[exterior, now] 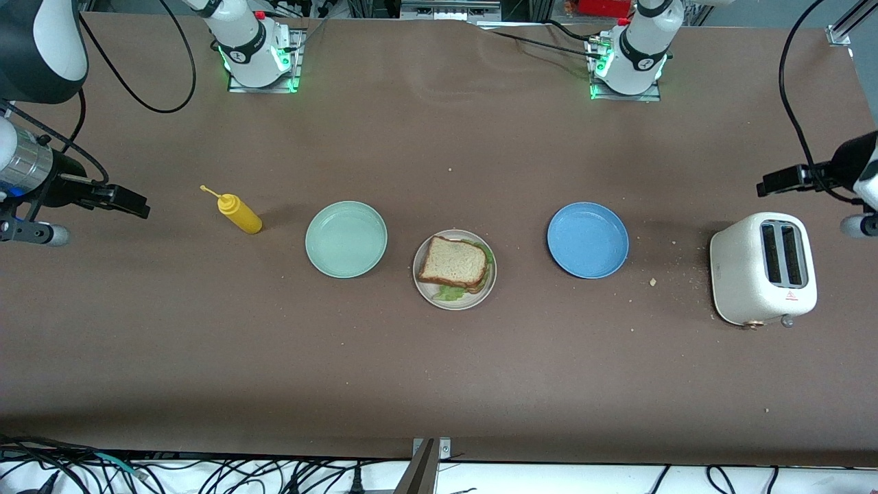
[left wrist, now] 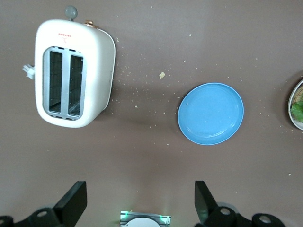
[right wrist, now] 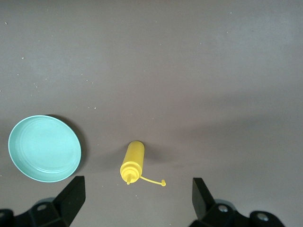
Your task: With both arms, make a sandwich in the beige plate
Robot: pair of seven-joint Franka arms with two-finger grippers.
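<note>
Beige plate (exterior: 423, 288) holds sandwich (exterior: 454, 263), well apart from both grippers' spread fingers (left wrist: 73, 201).

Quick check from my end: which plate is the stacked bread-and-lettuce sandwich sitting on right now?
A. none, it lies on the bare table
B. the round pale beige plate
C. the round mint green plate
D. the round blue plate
B: the sandwich of tan bread slices and green lettuce rests on the round pale beige plate, which sits between the bare mint green plate and the bare blue plate.
</note>
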